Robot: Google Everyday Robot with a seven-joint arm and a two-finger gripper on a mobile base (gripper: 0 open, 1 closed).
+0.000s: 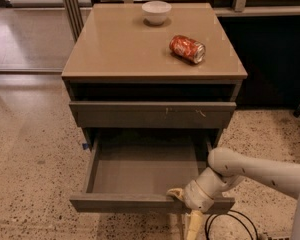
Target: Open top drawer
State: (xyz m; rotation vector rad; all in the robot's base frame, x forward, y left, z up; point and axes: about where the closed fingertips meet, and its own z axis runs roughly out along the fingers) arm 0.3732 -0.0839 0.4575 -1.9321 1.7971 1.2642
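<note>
A tan cabinet (120, 49) stands in the middle of the camera view. Under its top is a dark gap, then a grey drawer front (152, 114) that sits pushed in. Below it, a lower drawer (140, 171) is pulled far out and is empty. My gripper (184, 209) is at the right part of this open drawer's front panel (115, 203), touching its upper edge. My white arm (260, 174) reaches in from the lower right.
A white bowl (156, 11) stands at the back of the cabinet top, and a red soda can (187, 49) lies on its side at the right. A black cable (225, 226) lies on the speckled floor under my arm. A dark wall panel is at the right.
</note>
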